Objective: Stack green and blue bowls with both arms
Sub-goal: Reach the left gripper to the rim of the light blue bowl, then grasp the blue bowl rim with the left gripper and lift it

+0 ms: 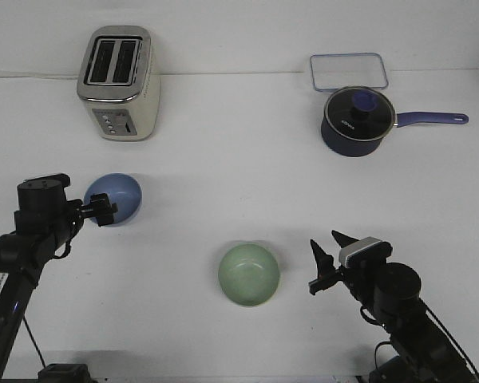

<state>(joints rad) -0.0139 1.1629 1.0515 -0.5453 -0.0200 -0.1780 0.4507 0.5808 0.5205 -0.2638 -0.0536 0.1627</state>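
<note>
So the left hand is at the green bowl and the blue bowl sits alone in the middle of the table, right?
No, colours swapped. In the front view the left hand is at the blue bowl, and the green bowl sits alone mid-table.

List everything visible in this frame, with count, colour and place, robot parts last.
toaster: one, cream and silver, two slots, far left of the table.
food container: one, clear with a blue rim, far right, just behind the saucepan.
saucepan: one, dark blue, lidded, long handle pointing right, far right.
blue bowl: one, periwinkle, upright at the left, below the left pincer's tip.
green bowl: one, pale sage, upright, near centre.
table: one, white.
left pincer: one, black, above the blue bowl; grip state unclear.
right pincer: one, black, fingers apart, right of the green bowl, not touching it.
</note>
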